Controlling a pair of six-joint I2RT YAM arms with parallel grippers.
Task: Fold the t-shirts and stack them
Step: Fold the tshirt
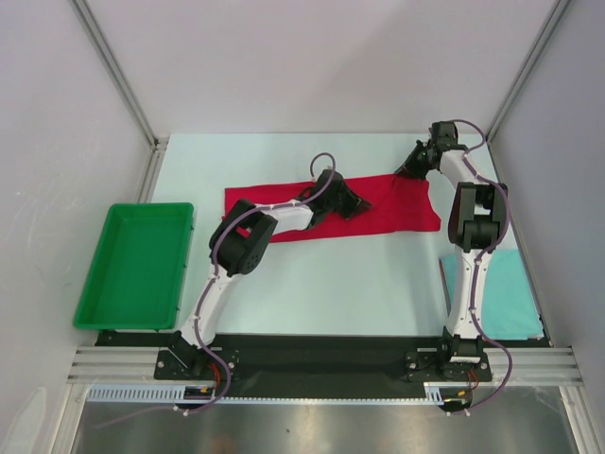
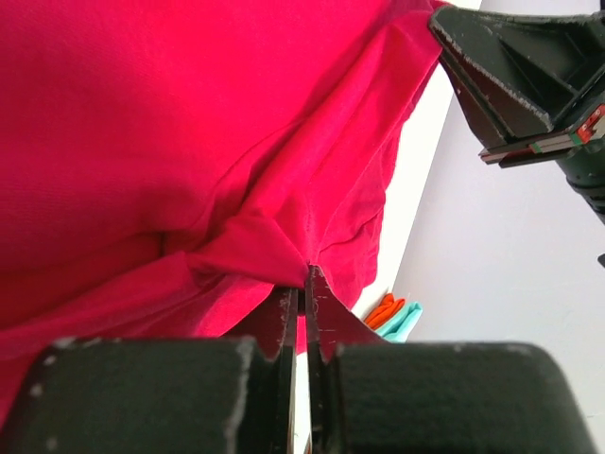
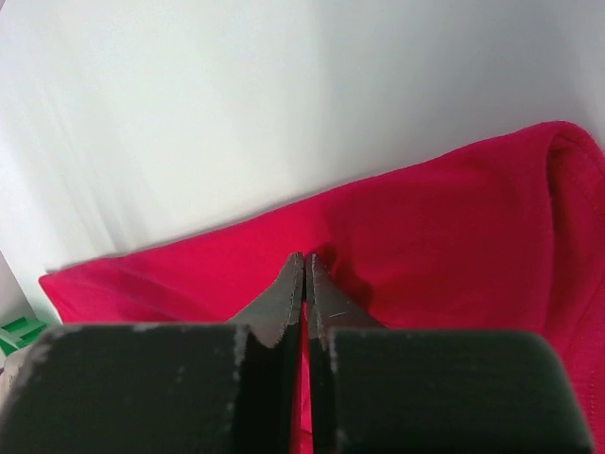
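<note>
Left tool [image 2: 304, 284] clamped on the middle of the red t-shirt [image 1: 397, 213], right tool [image 3: 305, 274] clamped on its far right edge, and we see its long axis running side to side across the worktop [image 1: 321, 274].

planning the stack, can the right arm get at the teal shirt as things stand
Probably not yet: the right gripper is shut on the red shirt. The teal shirt lies uncovered beside that arm's base, so once freed, likely yes.

There are three shirts, the red t-shirt [image 1: 397, 213], the teal t-shirt [image 1: 506, 293] and an orange one, one green tray [image 1: 137, 270] and two arms [image 1: 236, 241] [image 1: 473, 227].
</note>
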